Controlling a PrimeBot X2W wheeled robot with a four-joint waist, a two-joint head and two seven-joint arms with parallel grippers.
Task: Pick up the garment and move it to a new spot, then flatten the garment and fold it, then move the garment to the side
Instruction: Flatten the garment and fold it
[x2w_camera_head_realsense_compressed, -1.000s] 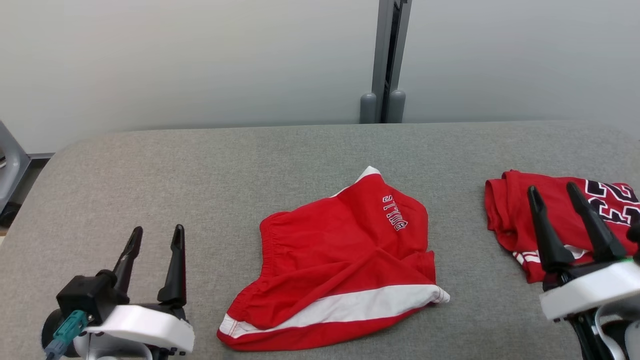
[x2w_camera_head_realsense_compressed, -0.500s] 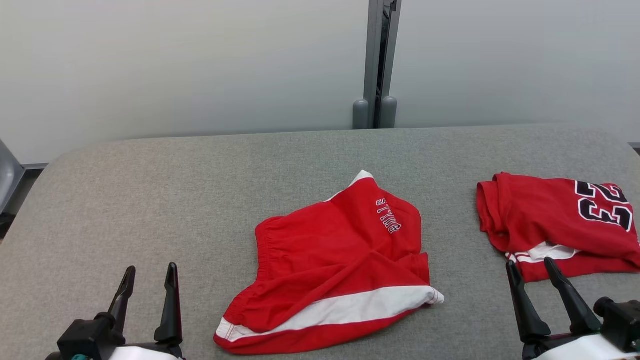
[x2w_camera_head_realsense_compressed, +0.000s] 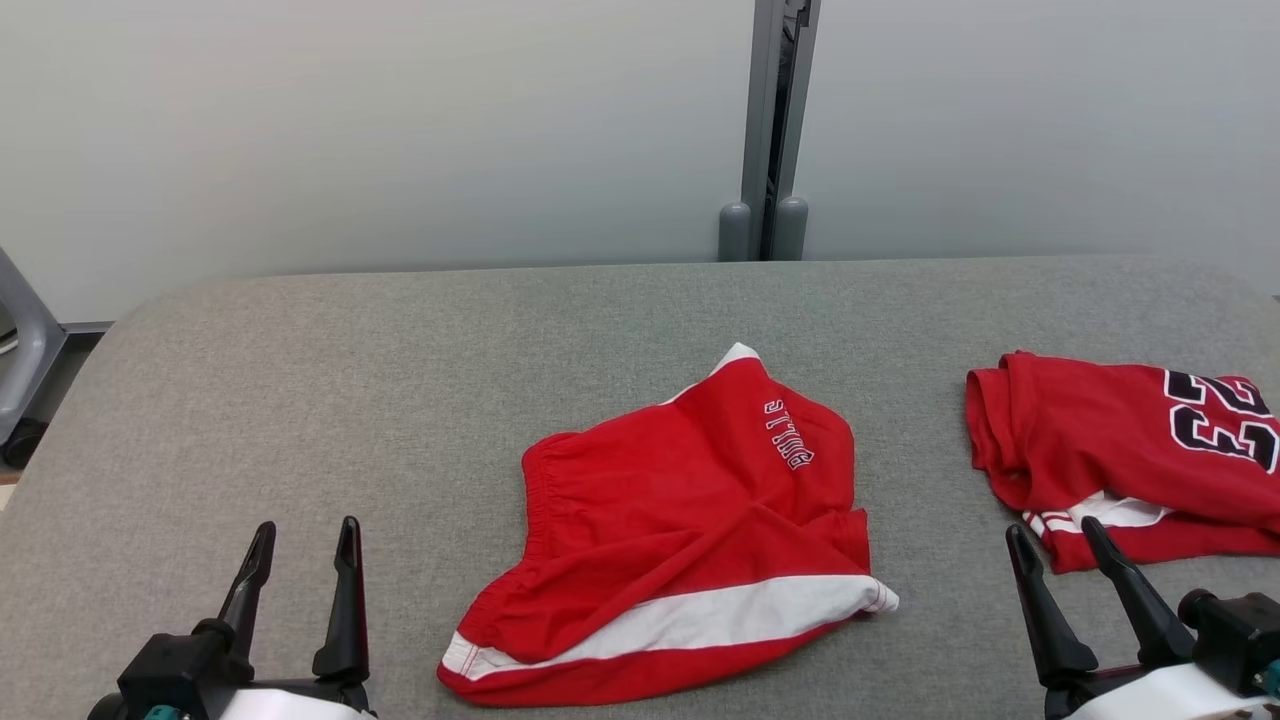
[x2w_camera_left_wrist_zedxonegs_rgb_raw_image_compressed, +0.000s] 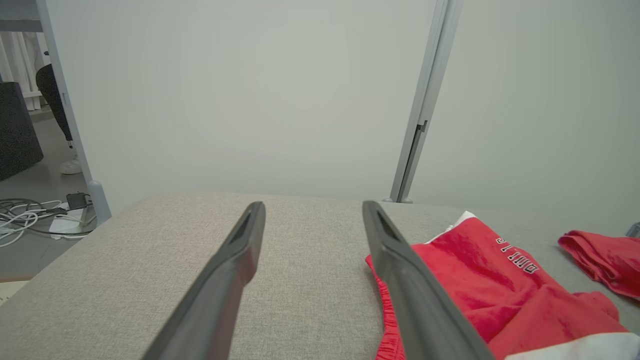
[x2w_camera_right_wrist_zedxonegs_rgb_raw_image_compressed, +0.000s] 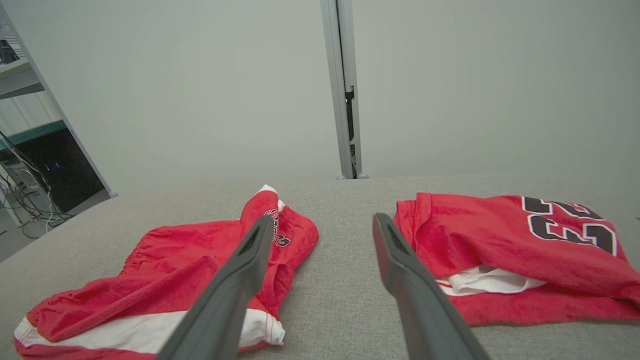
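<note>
Head view: within the last second both arms have pulled back to the near edge. The right gripper (x2w_camera_head_realsense_compressed: 1052, 528) no longer hangs over the folded jersey (x2w_camera_head_realsense_compressed: 1120, 450) at far right. Left gripper (x2w_camera_head_realsense_compressed: 307, 527) sits near left. Both sets of jaws are spread wide, holding nothing. Rumpled shorts (x2w_camera_head_realsense_compressed: 680, 540) lie mid-table (x2w_camera_head_realsense_compressed: 300, 380) between the 2 grippers, untouched, and are probably the next pick. Jersey well apart; no obstruction seen.

A lab: plain partition panels (x2w_camera_head_realsense_compressed: 400, 130), floor cables (x2w_camera_left_wrist_zedxonegs_rgb_raw_image_compressed: 22, 214), equipment rack (x2w_camera_right_wrist_zedxonegs_rgb_raw_image_compressed: 60, 175)
</note>
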